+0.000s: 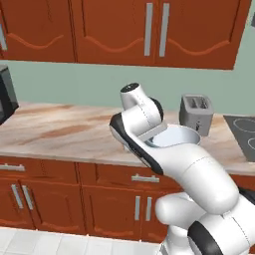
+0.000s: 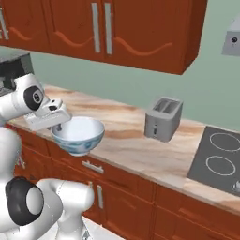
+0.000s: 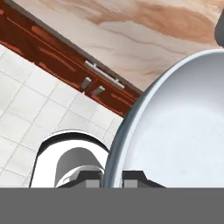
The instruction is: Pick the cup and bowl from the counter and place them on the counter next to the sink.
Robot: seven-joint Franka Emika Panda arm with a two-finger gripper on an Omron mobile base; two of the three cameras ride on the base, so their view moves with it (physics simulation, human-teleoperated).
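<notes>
- Now you see the bowl (image 2: 78,135) at the left centre of the right base view, pale blue and glassy, held up in the air at the front edge of the counter (image 2: 131,145), with its opening upward.
- In the left base view the bowl (image 1: 175,137) sits right of centre, partly behind the white arm, and its rim is level.
- You can see the gripper (image 2: 60,125) at the left rim of the bowl, just under the white hand; the jaws are clamped on the bowl's rim.
- In the hand view the two dark fingertips (image 3: 92,177) stand at the bottom edge, one on each side of the bowl's (image 3: 175,135) grey rim, which fills the lower right of the frame.
- Behind the bowl, the grey toaster (image 2: 162,118) stands on the counter at the centre of the right base view, well apart from the bowl.
- At the right edge you find the dark stovetop (image 2: 219,159) with its ring marks.
- Below the counter, the reddish-brown cabinets (image 2: 140,201) carry silver handles, and white floor tiles (image 3: 26,109) show at the left of the hand view.
</notes>
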